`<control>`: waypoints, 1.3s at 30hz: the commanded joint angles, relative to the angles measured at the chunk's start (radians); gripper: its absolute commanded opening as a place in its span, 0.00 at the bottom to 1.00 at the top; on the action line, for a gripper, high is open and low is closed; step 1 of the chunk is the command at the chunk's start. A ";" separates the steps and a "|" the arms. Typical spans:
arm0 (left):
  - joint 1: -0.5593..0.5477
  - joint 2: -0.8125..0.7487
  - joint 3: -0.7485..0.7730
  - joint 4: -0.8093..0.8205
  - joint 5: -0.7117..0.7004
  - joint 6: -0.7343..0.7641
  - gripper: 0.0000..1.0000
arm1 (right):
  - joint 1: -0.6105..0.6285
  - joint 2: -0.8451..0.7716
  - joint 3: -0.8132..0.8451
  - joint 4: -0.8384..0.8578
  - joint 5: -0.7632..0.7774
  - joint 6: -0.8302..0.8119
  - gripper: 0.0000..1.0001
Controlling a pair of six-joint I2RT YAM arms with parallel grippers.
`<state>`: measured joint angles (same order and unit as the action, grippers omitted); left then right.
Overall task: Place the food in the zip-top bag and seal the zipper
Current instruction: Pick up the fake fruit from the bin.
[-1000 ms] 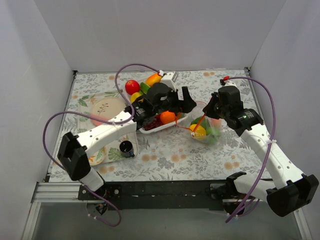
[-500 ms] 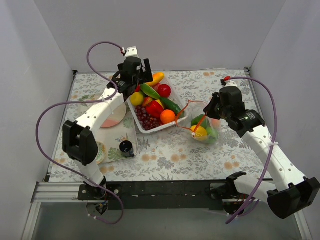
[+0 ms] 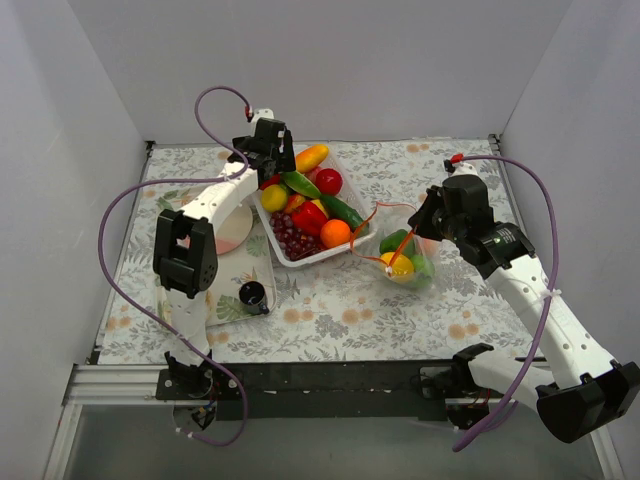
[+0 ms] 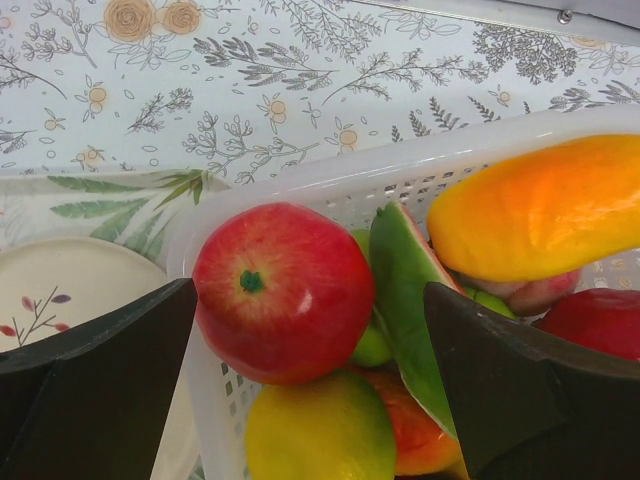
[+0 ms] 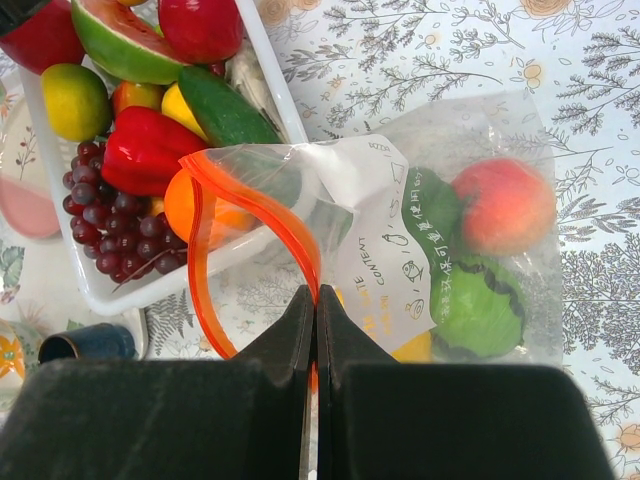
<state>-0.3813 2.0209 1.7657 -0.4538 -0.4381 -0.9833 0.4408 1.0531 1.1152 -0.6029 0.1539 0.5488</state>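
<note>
Lab booth: white walls (image 3: 330, 60), aluminium rail (image 3: 110, 384).

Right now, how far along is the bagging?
Done: a peach and a few other pieces sit inside the zip-top bag. In hand: the right gripper is shut on the zipper, holding the mouth open; the left gripper hangs open over a red apple in the white tray. Left: that tray holds most of the food, and the zipper is unsealed.
</note>
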 commanded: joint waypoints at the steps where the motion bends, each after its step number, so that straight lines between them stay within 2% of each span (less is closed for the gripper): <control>1: 0.007 -0.016 0.035 -0.014 -0.040 0.012 0.98 | 0.004 -0.025 0.003 0.023 -0.004 -0.006 0.01; 16: 0.018 0.016 -0.037 0.030 -0.053 0.025 0.98 | 0.004 -0.019 0.001 0.035 -0.024 -0.004 0.01; 20: 0.019 0.029 -0.035 0.038 -0.047 0.025 0.95 | 0.004 -0.019 0.000 0.034 -0.024 -0.001 0.01; 24: 0.019 0.032 -0.028 0.050 -0.045 0.026 0.84 | 0.004 -0.024 0.003 0.032 -0.019 0.000 0.01; 29: 0.019 0.027 -0.002 0.053 -0.040 0.044 0.61 | 0.004 -0.022 0.005 0.029 -0.019 0.002 0.01; 33: 0.018 0.001 0.012 0.053 -0.039 0.061 0.54 | 0.004 -0.021 0.006 0.031 -0.019 0.002 0.01; 39: 0.019 -0.033 0.023 0.040 -0.047 0.089 0.53 | 0.004 -0.016 0.006 0.034 -0.016 0.000 0.01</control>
<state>-0.3683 2.0552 1.7393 -0.4191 -0.4671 -0.9234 0.4408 1.0531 1.1141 -0.6033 0.1425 0.5495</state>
